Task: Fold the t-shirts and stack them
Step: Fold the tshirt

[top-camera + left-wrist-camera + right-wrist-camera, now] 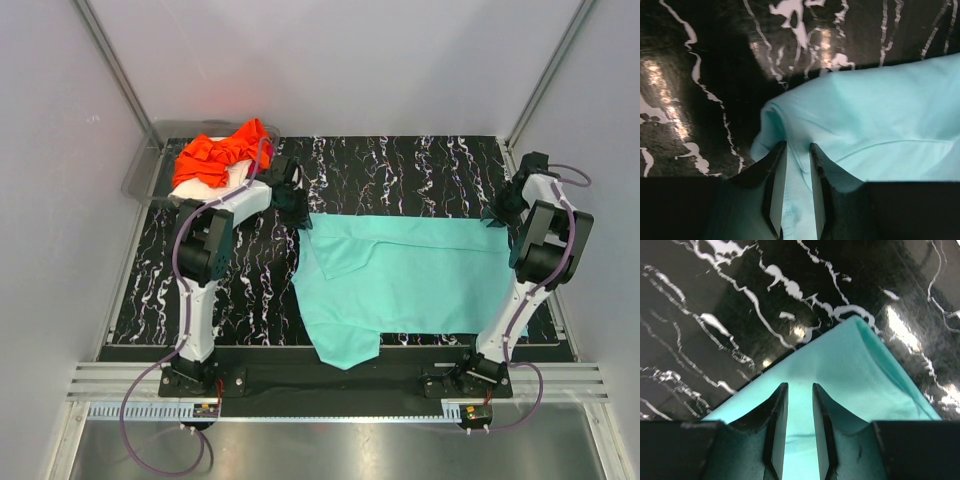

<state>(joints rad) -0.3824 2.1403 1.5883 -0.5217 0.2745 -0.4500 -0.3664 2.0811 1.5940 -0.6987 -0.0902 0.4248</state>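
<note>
Nothing for you to read here: no lettering, label, brand mark or number shows in any of the three views. Your turquoise t-shirt [420, 270] is plain cloth with no print, and the white streaks on the counter [400, 165] are marbling, not writing.

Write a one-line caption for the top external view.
Left gripper and right gripper are parted over the far corners of a teal shirt spread on the table; an orange shirt heaped in the tray.
</note>
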